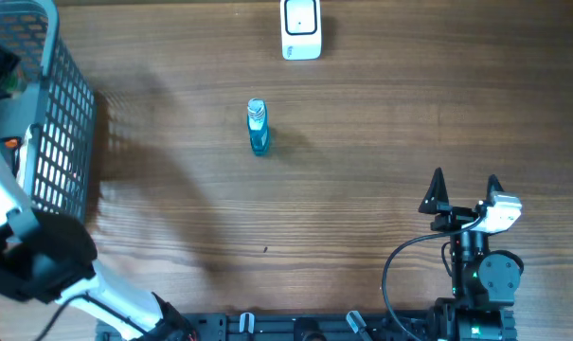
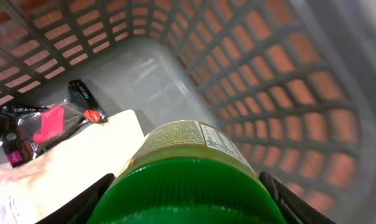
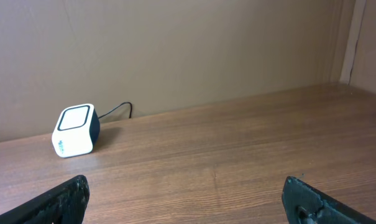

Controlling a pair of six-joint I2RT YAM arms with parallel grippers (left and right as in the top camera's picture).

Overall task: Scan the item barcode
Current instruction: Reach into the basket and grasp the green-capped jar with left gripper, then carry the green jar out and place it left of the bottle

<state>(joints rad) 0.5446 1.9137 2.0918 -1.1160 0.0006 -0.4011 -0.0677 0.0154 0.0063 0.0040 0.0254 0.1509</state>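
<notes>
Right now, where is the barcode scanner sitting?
In the overhead view the white scanner sits at the far edge of the table, beyond the blue bottle. The right wrist view shows it at left, by the wall.

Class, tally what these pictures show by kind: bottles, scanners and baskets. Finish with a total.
Bottles: 2 (blue plastic bottle, green-capped bottle)
Scanners: 1 (white box-shaped barcode scanner)
Baskets: 1 (grey plastic mesh basket)
Total: 4

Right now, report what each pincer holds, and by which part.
Left pincer grips the jar by its green lid, inside the basket. Right pincer is open and holds nothing.
</notes>
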